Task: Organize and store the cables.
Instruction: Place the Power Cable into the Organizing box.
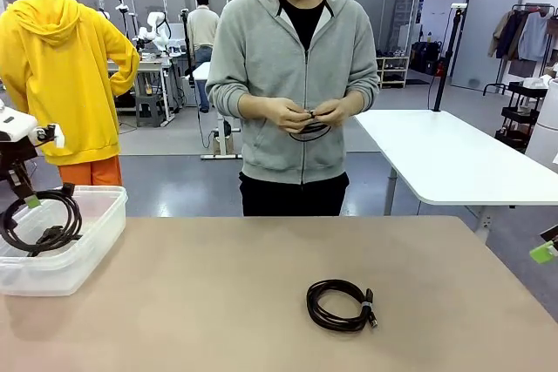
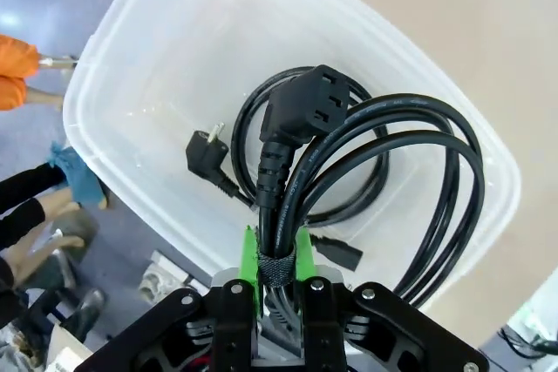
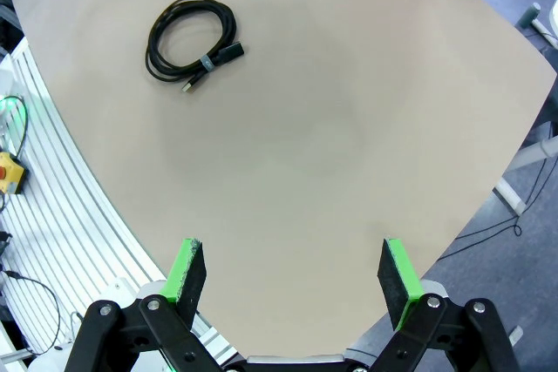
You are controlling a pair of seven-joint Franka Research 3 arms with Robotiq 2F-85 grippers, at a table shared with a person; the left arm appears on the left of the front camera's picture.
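The left claw [image 2: 277, 254] is clamped on the strapped neck of a thick black power cord wound into a round coil [image 2: 392, 154]. It hangs the coil at the mouth of the clear rectangular plastic bin [image 2: 122, 58], where another black coil [image 2: 241, 132] already lies, so it looks poised to be let go there. The right claw [image 3: 294, 272] hovers with its green pads wide apart over the tan tabletop [image 3: 349, 128], probably readied for the thinner black coil [image 3: 187, 37] lying well off from it, while the person's hands [image 1: 301, 113] tidy a further small black coil [image 1: 310, 132].

Open tabletop [image 1: 200, 294] surrounds the coiled cable [image 1: 340, 305]; the plastic bin [image 1: 87, 246] blocks the table's left edge.
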